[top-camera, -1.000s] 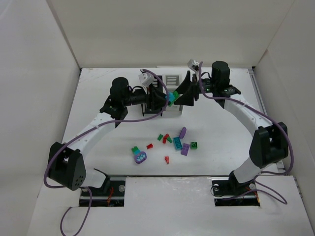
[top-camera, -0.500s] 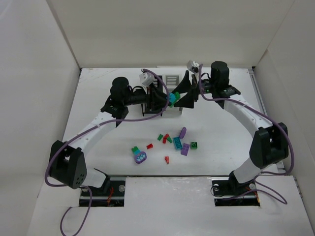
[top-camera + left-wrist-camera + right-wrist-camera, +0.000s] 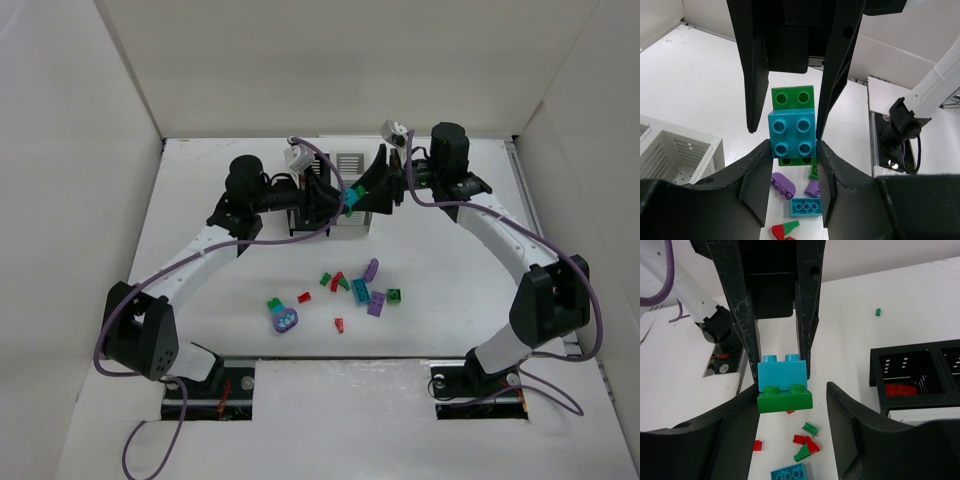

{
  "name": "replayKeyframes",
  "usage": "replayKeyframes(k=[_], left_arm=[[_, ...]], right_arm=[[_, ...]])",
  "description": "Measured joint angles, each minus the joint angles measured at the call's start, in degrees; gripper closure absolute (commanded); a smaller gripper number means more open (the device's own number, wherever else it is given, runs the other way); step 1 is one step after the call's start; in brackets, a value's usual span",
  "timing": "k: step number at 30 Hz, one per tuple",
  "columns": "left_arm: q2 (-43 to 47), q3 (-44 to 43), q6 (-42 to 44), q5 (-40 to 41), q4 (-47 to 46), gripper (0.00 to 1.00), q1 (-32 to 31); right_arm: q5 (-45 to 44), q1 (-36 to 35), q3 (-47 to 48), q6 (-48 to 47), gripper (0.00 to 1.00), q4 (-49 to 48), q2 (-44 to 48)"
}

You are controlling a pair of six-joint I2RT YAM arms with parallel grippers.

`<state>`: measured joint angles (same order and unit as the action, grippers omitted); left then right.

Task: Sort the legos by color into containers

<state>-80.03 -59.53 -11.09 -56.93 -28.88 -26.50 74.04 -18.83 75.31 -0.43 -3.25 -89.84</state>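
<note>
Right gripper (image 3: 792, 390) nudged, slack round lego (image 3: 791, 135), left gripper (image 3: 792, 146) clamping it, red legos (image 3: 900, 389) in black bin (image 3: 905, 401)

My left arm (image 3: 190, 265) and right arm (image 3: 500, 232) show white links, black joints and trailing purple cables (image 3: 96, 355), and the left tool (image 3: 792, 150) and right tool (image 3: 790, 392) are black plastic.

Robotics lab test cell. White table (image 3: 190, 172) boxed in by plain white panels (image 3: 330, 70) at left, top and right of frame; 2 arm bases (image 3: 207, 388) bolted along the bottom edge, purple cables (image 3: 128, 455) trailing off them.
</note>
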Motion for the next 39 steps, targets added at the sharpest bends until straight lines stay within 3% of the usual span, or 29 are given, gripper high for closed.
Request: replayKeyframes(k=[4, 7, 10, 14, 22, 28, 37, 39], left_arm=[[-0.2, 0.0, -1.9, 0.0, -2.3, 1.0, 0.5], [-0.2, 0.0, -3.3, 0.0, -4.5, 1.0, 0.9], [-0.2, 0.0, -4.3, -0.3, -5.7, 1.0, 1.2], [-0.2, 0.0, -4.8, -1.3, -6.5, 1.0, 1.2], [-0.2, 0.0, -5.2, -2.5, -6.9, 1.0, 1.2], [-0.2, 0.0, -5.4, -2.5, -7.0, 1.0, 1.2], [-0.2, 0.0, -6.3, -2.5, -9.5, 1.0, 1.5], [-0.2, 0.0, -6.7, -2.5, -9.9, 1.0, 1.5]], right_arm=[[0.0, 0.0, 0.0, 0.0, 0.39, 0.1, 0.0], [0.3, 0.0, 0.0, 0.0, 0.47, 0.2, 0.0], [0.9, 0.0, 0.0, 0.1, 0.35, 0.3, 0.0], [1.2, 0.0, 0.1, 0.1, 0.28, 0.3, 0.0], [1.4, -0.2, 2.7, 0.0, 0.19, 0.3, -0.1], [1.7, -1.2, 3.2, 0.0, 0.35, 0.3, -0.1], [1.7, -1.5, 3.2, 0.0, 0.39, 0.3, -0.1], [1.7, -1.5, 3.2, 0.0, 0.48, 0.3, -0.1]])
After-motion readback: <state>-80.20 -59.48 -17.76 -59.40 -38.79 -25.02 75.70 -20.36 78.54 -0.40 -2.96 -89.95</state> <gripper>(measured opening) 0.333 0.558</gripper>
